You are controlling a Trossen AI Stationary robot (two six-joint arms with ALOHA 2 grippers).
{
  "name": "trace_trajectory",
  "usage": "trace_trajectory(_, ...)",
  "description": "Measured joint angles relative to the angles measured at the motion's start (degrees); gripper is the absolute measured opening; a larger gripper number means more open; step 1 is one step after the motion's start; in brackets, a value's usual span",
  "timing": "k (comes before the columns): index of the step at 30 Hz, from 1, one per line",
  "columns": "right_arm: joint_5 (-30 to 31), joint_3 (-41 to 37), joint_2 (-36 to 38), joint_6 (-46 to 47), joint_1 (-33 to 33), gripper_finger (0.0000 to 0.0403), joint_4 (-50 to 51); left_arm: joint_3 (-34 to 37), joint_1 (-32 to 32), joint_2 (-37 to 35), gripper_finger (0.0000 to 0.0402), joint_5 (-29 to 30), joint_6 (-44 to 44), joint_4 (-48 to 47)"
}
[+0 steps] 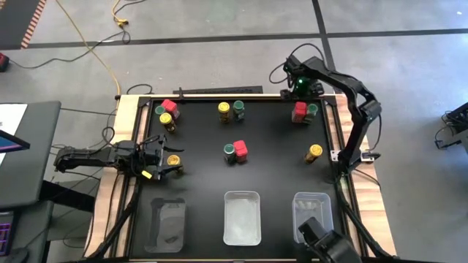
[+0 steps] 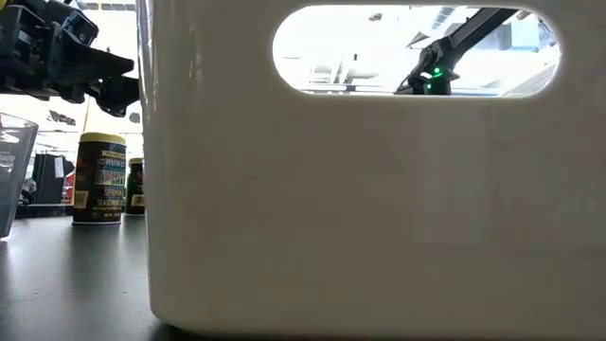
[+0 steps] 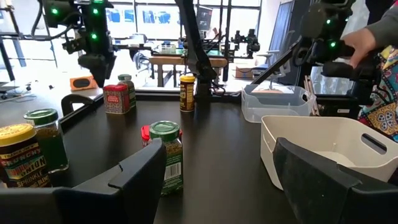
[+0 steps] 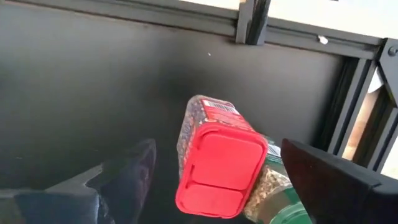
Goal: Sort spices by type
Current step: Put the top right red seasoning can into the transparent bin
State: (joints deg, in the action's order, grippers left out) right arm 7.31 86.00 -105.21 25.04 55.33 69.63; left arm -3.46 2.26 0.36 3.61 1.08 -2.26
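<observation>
Left gripper (image 1: 167, 162): raised at the table's left edge, jaws spread wide, nothing held; a yellow-lidded jar (image 1: 173, 160) is seen just beside its fingertips.
Right gripper (image 1: 298, 88): poised over the far right corner, jaws wide, a red-lidded jar (image 4: 219, 163) and a green-lidded jar (image 4: 273, 198) seen between and below them.
Other jars: three are placed far left, pairs far centre and mid-table; a single yellow-lidded one (image 1: 314, 152) is set on the right.
Trays (image 1: 242, 217): three are lined along the near edge.

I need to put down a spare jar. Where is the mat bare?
Bare: between the middle jar pair and the yellow-lidded jar at right; also between that pair and the trays. Crowded: the far row, and around the left gripper.
</observation>
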Motion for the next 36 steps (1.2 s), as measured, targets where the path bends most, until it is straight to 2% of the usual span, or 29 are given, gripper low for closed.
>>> trace_trajectory(8, -0.18, 0.0, -3.79, -1.34, 0.5, 0.0379, 3.61, 0.0, 0.0, -0.02, 0.0281, 0.01, 0.0, 0.0)
trace_trajectory(13, -2.91, 0.0, -4.87, -1.79, 0.46, 0.0377, 3.38, 0.01, 0.01, 0.0, 0.0281, 0.0, 0.0, 0.01)
trace_trajectory(26, -5.26, 0.0, -4.77, -1.73, 0.74, 0.0307, 5.02, 0.02, 0.0, 0.0, 0.0281, 0.01, 0.0, 0.0)
trace_trajectory(36, -5.27, 0.0, -4.77, -1.53, 0.48, 0.0283, 4.82, 0.02, 0.0, -0.01, 0.0281, 0.0, 0.0, 0.01)
